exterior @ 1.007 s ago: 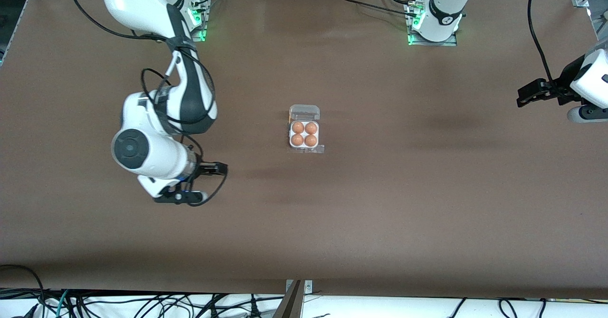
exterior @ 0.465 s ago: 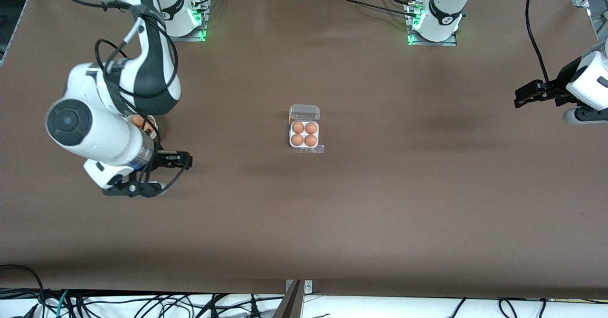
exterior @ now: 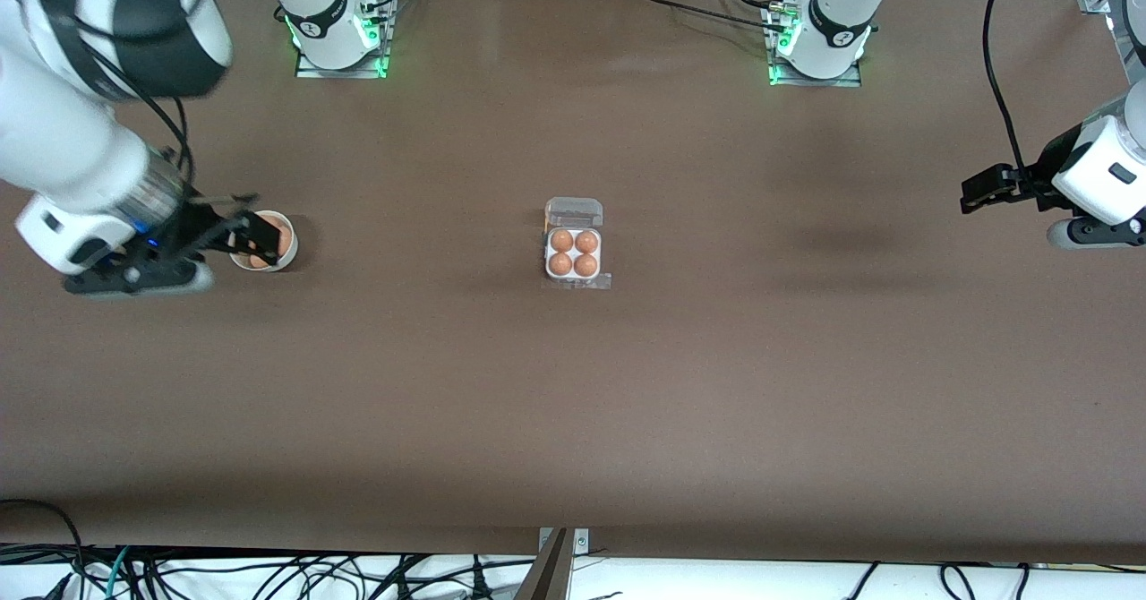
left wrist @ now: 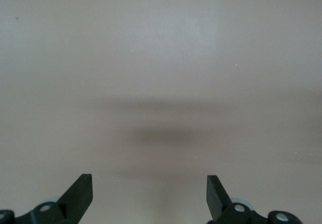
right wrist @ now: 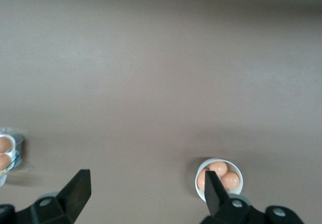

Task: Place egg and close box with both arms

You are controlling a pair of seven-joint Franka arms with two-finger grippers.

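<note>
Both claws released, egg carton full and lid still up

The carton (exterior: 574, 251) sits mid-surface with 4 brown eggs (exterior: 573, 252) in its cells and its clear lid (exterior: 574, 213) open. The right claw (exterior: 228, 235) hangs spread and empty over the white bowl of eggs (exterior: 265, 243) near the right arm's edge; the left claw (exterior: 983, 188) waits spread and empty over the left arm's edge. Closing seems next: both must come to the lid.

Brown table (exterior: 716, 385) carries the clear box (exterior: 575, 246) mid-table, lid open, four brown eggs (exterior: 573, 252) in its cells. White bowl (exterior: 267, 240) of eggs sits toward the right arm's end.
</note>
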